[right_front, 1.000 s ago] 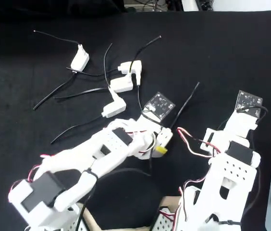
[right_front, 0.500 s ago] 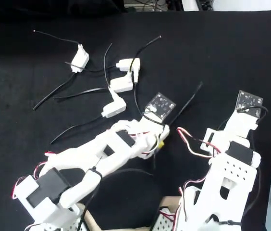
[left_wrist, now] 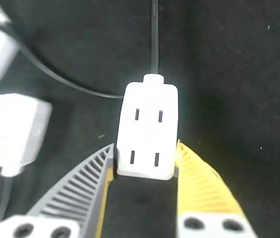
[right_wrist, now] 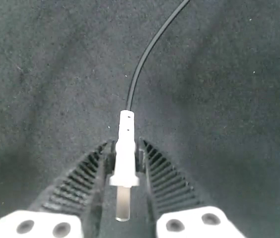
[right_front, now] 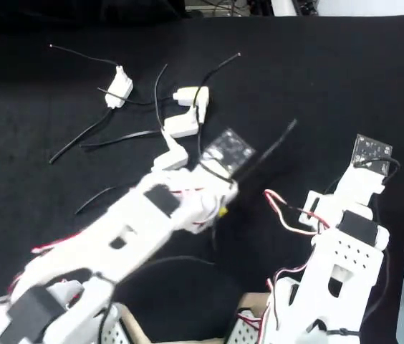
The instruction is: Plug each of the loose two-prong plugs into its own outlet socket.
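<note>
left pincer [left_wrist: 145,148] is found clenched on the near end of the white outlet socket [left_wrist: 149,119]. the slots are turned to the wrist camera and the cable [left_wrist: 154,34] runs straight away over the counter [left_wrist: 239,74]. right pincer [right_wrist: 124,146] is clamped on a two-prong plug [right_wrist: 126,126], gripped by its body, with the cord trailing away.

change over the last second: the left arm [right_front: 137,222] has been swung away from the right arm [right_front: 345,244] and toward the joined plugs [right_front: 182,126] and sockets. the socket's cable is seen lifted and taut in the high view. the right arm has not been moved.

judged: socket and held plug have been drawn further apart, so no mating is close. several plugs are already plugged in on the counter.
</note>
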